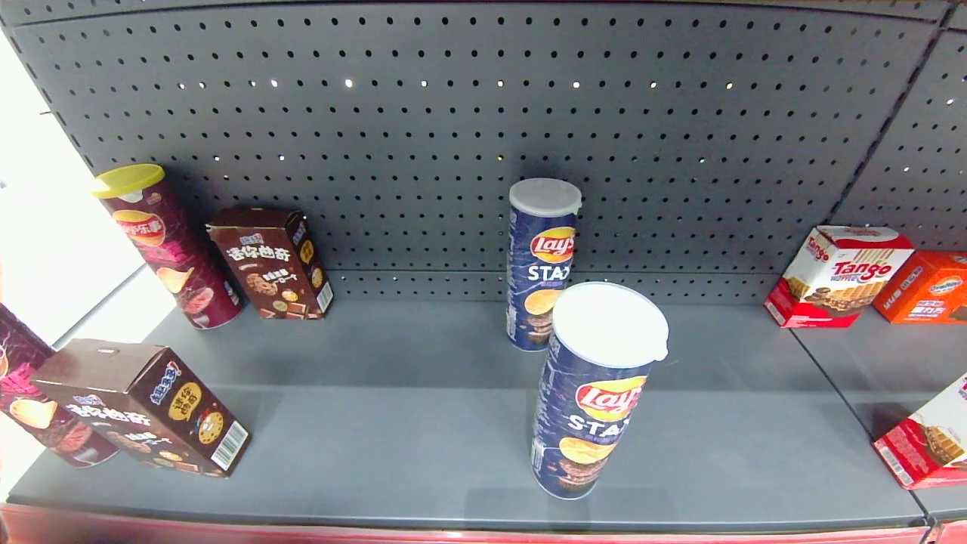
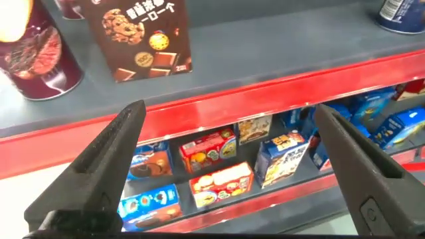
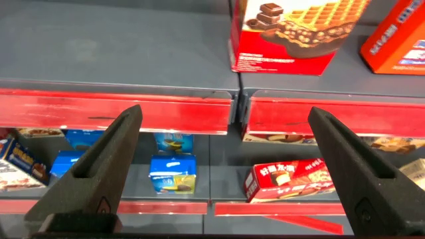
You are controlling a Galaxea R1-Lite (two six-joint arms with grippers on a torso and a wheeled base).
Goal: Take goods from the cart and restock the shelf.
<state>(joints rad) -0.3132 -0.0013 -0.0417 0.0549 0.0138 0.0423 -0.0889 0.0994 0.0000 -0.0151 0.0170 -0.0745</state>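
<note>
Hovering before the shelf point(image 1: 378, 423), left gripper point(image 2: 227, 108) and right gripper point(image 3: 226, 111) both spread wide, empty; two blue chip cans point(image 1: 593, 393) stand upright there.

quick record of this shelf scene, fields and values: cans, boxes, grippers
shelf: grey, pegboard back, red front edge
middle: front blue can and rear blue can, upright, apart
left: maroon can with yellow lid, rear brown box, front brown box
right: wafer box, orange box
grippers: left gripper and right gripper both open, empty, facing the red edge
</note>
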